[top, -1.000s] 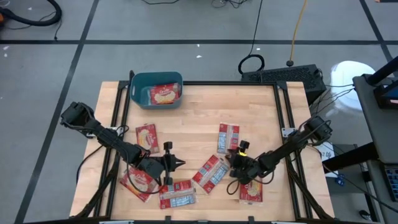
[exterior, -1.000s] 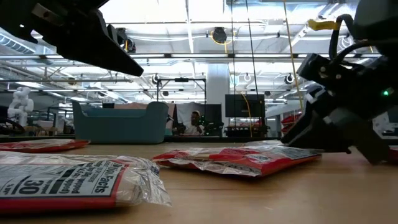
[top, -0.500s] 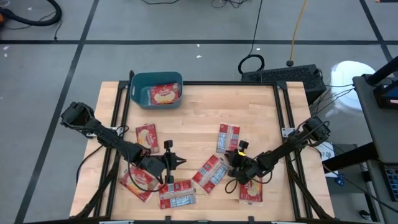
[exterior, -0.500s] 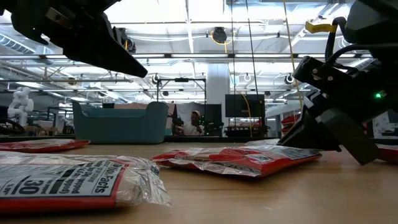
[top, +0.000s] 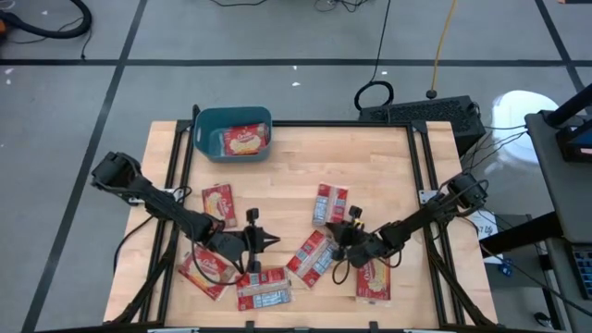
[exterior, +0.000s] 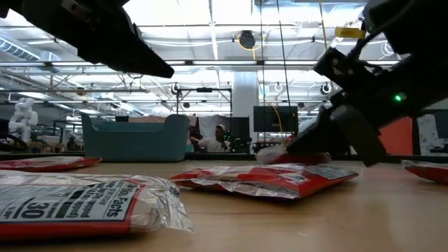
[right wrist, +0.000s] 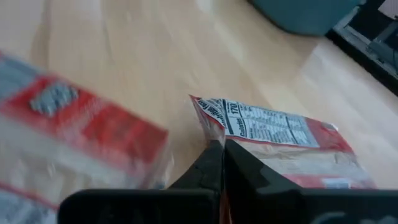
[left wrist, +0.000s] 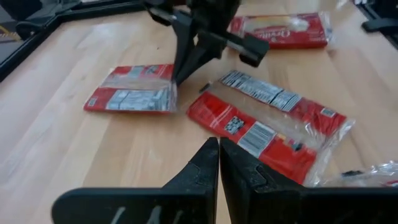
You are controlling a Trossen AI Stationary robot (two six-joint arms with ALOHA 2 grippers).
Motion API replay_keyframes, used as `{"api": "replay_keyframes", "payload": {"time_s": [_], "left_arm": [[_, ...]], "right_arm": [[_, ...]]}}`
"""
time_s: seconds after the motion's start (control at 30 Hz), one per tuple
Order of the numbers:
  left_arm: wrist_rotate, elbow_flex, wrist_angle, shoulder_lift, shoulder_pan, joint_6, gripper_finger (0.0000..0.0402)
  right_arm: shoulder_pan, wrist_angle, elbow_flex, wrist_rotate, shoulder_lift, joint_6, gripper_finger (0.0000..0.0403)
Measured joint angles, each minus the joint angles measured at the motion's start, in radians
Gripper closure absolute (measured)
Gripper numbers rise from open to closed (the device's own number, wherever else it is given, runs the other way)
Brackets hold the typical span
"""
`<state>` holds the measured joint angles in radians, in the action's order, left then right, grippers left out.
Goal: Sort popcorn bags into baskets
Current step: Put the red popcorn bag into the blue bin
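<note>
Overhead, right gripper [top: 341,228] hid its grip; its wrist view showed fingers pinching a packet [right wrist: 273,134] corner; left gripper [top: 266,242] closed, empty.

Teal basket [top: 231,134] at far left corner of desk, one red-and-cream popcorn bag [top: 244,140] lying flat inside. Six more bags flat on the wood: cream face up near left [top: 218,203]; print-side bag at centre [top: 331,203], near edge lifted slightly; another diagonal just below it [top: 311,258]; three along the near edge [top: 205,269], [top: 265,289], [top: 374,281].
</note>
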<state>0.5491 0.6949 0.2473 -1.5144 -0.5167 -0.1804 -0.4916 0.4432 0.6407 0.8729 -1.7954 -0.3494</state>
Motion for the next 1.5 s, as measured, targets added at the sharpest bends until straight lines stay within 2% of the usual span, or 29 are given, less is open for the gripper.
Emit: {"api": "replay_keyframes", "payload": {"time_s": [0.2,0.33,0.43,0.6,0.73,1.07,1.3,1.5], "left_arm": [[0.001,0.0,0.075,-0.06,0.006,0.078,0.0366],[0.001,0.0,0.19,-0.119,0.019,0.143,0.0316],[0.024,0.0,0.243,-0.152,0.031,0.186,0.027],[0.13,0.0,0.216,-0.153,0.035,0.179,0.0205],[0.132,0.0,0.219,-0.151,0.023,0.199,0.0176],[0.13,0.0,0.181,-0.151,0.019,0.208,0.0167],[0.13,0.0,0.173,-0.151,0.019,0.18,0.0167],[0.13,0.0,0.173,-0.151,0.019,0.171,0.0167]], "right_arm": [[0.02,0.201,0.0,0.01,0.001,0.095,0.0402],[0.027,0.337,0.001,0.005,0.001,0.165,0.0402],[0.033,0.41,0.002,-0.041,0.002,0.196,0.0402],[0.033,0.465,0.002,-0.066,0.002,0.205,0.0403],[0.033,0.472,0.002,-0.066,0.002,0.205,0.0403],[0.032,0.525,0.003,-0.067,0.003,0.161,0.0403],[0.03,0.635,0.003,-0.072,0.003,0.195,0.0403],[0.029,0.714,0.003,-0.12,0.003,0.242,0.0403]]}}
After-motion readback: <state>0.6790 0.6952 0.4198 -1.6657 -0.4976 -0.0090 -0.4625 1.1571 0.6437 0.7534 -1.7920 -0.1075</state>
